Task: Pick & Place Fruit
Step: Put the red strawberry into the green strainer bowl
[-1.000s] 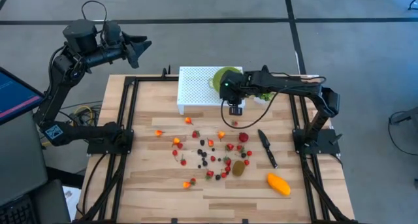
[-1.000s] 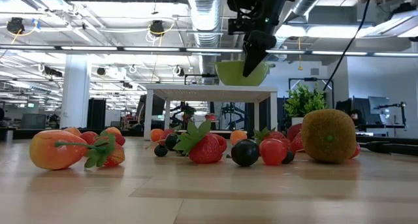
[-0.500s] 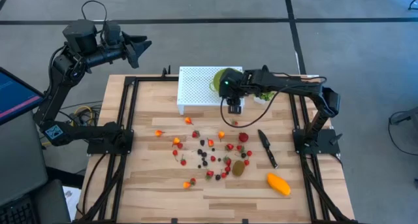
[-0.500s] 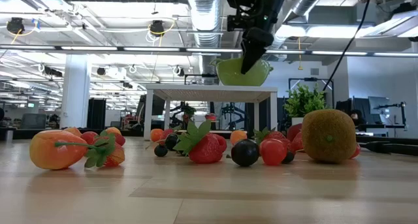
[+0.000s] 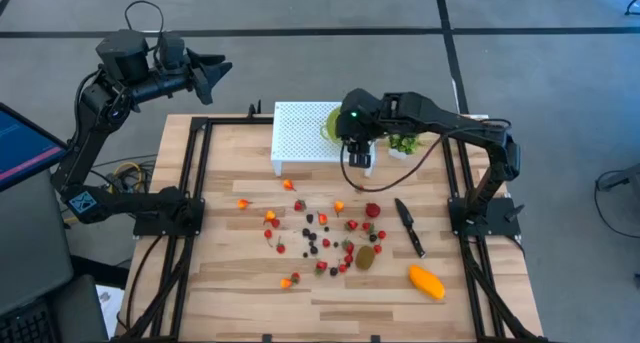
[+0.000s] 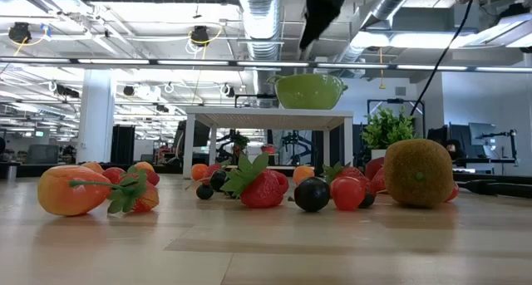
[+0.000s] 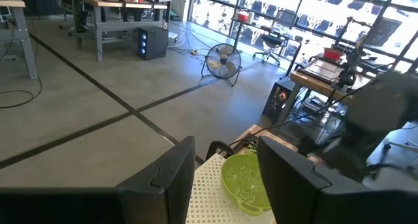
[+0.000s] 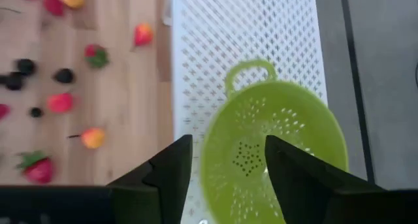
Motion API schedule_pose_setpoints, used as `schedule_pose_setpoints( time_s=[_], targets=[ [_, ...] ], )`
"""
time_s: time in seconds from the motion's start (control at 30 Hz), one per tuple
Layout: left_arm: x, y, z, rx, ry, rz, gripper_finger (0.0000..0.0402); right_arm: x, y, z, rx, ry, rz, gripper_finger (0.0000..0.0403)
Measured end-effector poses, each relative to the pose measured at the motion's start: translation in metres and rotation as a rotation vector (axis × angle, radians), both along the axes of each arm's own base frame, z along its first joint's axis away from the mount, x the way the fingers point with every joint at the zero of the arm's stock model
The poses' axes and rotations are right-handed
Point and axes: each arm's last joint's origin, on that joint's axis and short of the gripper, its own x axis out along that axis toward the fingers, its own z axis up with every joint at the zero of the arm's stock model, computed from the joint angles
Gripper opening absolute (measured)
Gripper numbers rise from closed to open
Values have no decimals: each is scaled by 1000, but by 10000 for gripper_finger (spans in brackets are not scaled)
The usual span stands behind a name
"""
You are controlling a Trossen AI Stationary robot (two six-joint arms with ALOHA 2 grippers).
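Observation:
The fruit (image 5: 330, 233) lies scattered mid-table: small red, orange and dark pieces, a brown kiwi (image 5: 366, 257) and an orange-yellow mango (image 5: 426, 281). In the low view the kiwi (image 6: 418, 173) stands at the right of the pile. A green colander (image 8: 274, 145) rests by its base on a white perforated stand (image 5: 300, 133) at the far middle. My right gripper (image 8: 225, 165) hangs open high above the colander, with nothing between its fingers. My left gripper (image 5: 220, 71) is open, held high beyond the table's far left corner.
A slim black knife (image 5: 408, 226) lies right of the fruit, and a small green plant (image 5: 405, 143) stands beside the stand. Black frame rails (image 5: 190, 213) run along both table sides. Bare wood (image 5: 250, 303) lies toward the near edge.
My right gripper has risen from the colander's rim to well above it, near the top of the low view. The colander stays on the stand, and the fruit has not moved.

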Motion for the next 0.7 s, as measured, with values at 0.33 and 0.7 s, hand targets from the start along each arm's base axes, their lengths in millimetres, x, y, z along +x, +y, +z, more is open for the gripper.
schedule_pose_setpoints(
  time_s=[0.33, 0.7],
  targets=[
    [0, 0, -2, -12, 10, 0, 159, -37, 47, 54, 82, 67, 3, 138],
    [-1, -1, -9, -75, 65, 0, 159, -75, 100, 82, 214, -59, -13, 84]
  ],
)
